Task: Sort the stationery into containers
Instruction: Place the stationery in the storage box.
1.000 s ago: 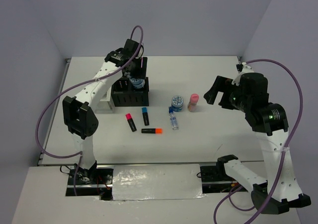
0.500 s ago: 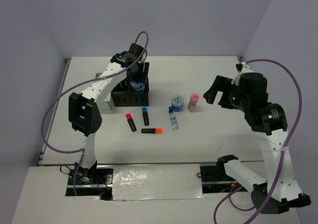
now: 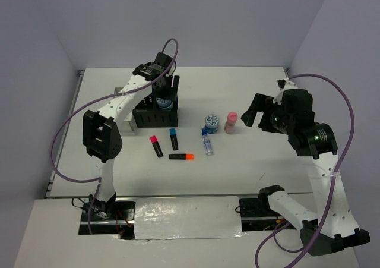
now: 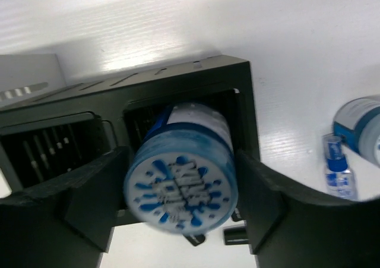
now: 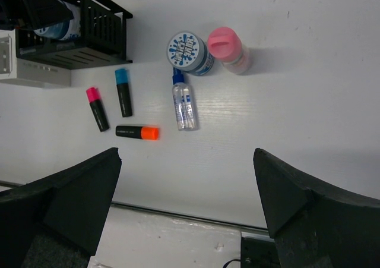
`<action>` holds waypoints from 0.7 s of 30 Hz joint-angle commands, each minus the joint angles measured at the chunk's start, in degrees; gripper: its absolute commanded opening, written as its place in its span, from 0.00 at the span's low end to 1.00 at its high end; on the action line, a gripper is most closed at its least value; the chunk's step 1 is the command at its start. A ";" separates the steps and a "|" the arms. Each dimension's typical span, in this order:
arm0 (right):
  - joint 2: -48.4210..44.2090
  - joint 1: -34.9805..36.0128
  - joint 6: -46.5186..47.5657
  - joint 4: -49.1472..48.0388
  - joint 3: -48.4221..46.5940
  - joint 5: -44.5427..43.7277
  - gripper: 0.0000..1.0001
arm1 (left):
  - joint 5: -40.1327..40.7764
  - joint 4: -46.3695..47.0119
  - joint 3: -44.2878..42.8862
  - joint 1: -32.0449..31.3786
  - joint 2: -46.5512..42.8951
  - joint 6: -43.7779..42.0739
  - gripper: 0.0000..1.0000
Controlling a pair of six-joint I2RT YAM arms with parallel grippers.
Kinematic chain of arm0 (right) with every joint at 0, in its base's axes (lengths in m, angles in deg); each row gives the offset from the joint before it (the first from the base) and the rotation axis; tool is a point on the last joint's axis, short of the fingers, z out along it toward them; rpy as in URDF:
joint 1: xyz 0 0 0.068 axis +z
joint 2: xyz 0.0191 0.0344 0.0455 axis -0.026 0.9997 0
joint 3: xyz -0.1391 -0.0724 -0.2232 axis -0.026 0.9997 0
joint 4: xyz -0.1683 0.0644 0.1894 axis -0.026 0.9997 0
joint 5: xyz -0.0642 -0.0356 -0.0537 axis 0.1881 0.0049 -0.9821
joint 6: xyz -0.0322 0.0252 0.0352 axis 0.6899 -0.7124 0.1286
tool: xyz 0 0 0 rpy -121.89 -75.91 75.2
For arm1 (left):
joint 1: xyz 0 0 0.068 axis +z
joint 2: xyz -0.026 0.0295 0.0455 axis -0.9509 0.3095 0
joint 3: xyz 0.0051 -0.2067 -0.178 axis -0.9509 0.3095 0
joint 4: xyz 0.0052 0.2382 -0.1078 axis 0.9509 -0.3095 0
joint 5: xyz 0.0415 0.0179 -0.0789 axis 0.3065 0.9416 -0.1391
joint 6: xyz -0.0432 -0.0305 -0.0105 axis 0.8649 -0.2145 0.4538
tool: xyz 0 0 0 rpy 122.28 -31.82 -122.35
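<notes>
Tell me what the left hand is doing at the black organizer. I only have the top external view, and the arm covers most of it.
Observer: In the left wrist view the left hand is open around a blue-white roll, one finger on each side.
Reviewer: Is the roll inside yet?
Observer: Partly. It is tilted, with its far end down in one compartment of the black organizer and its printed face sticking out towards the camera.
Reviewer: Anything in the other half?
Observer: In the neighbouring compartment only dark slats show; its floor is too dark to tell.
</notes>
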 commanded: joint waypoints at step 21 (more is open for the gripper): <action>-0.19 0.21 0.27 3.63 -8.06 -3.94 1.00 | -4.37 3.95 -15.59 -15.99 5.49 -5.53 0.99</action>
